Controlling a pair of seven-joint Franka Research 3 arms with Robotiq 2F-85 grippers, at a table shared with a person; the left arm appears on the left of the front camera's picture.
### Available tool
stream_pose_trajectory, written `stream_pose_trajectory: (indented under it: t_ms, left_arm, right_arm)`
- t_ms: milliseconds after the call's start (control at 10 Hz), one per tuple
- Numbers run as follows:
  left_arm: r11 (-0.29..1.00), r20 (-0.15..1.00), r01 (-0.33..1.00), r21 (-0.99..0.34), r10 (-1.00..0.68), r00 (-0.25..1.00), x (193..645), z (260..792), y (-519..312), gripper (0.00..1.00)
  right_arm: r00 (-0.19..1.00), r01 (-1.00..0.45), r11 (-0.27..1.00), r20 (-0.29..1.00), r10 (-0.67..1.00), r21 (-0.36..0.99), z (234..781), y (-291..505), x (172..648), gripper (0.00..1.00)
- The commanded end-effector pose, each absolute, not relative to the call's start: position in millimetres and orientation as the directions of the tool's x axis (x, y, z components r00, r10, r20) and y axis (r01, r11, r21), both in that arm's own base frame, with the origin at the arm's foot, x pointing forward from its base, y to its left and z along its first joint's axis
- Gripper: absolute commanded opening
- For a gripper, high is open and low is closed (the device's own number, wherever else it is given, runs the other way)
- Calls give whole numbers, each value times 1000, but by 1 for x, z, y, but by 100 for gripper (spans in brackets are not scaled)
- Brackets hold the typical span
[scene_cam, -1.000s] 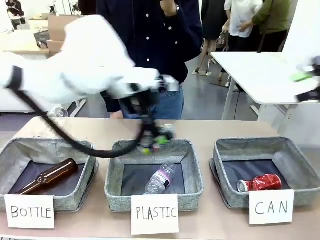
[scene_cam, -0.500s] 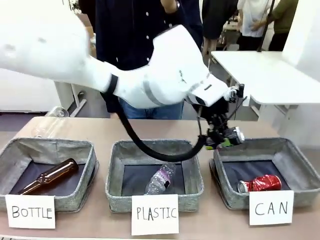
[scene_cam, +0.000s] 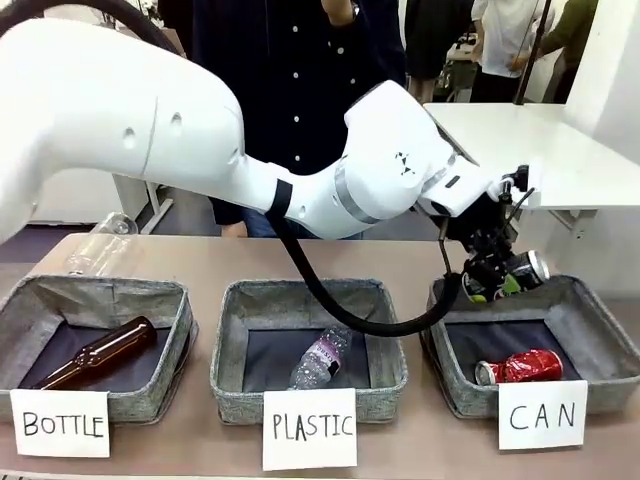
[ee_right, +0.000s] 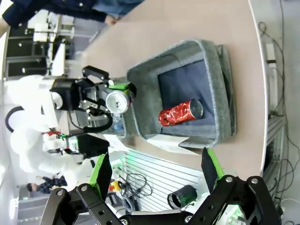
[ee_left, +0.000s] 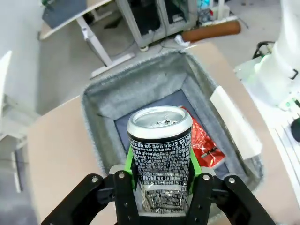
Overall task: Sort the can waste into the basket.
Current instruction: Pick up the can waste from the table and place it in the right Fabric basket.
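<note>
The dented red metal can [scene_cam: 520, 366] lies in the grey fabric CAN basket [scene_cam: 600, 335]. My left pincer [scene_cam: 492, 283] grips the silver-black drink can [ee_left: 161, 140] above its left edge, awaiting release; my right pincer [ee_right: 155, 164] gapes empty.

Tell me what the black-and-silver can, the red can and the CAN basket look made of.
Black-and-silver can: thin metal, likely aluminium; shiny bare top, printed wall.
Red can: same kind of metal, glossy red coat, crumpled and dented.
Basket: grey felt-like fabric, matte, soft fuzzy walls.

a white table [scene_cam: 530, 150] stands on grey floor [ee_left: 56, 70].
</note>
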State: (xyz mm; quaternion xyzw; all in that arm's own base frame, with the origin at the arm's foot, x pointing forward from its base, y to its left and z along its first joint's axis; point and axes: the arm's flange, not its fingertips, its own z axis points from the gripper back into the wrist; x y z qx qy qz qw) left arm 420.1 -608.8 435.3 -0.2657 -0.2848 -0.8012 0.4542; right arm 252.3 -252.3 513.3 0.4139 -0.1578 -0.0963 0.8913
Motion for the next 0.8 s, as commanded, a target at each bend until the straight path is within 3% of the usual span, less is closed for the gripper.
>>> stream_pose_trajectory:
  t_ms: [0,100,700]
  left_arm:
    - [-442,685,882,162,-593,-423,431,437,-606,46]
    - [-449,681,880,155,-597,-425,433,436,-610,98]
    - [-399,655,909,119,-657,-374,437,438,-593,100]
  right_arm:
    - [930,41,644,206,-303,764,515,-252,253,100]
    - [930,41,644,206,-303,764,515,-252,253,100]
    - [930,41,644,206,-303,764,515,-252,253,100]
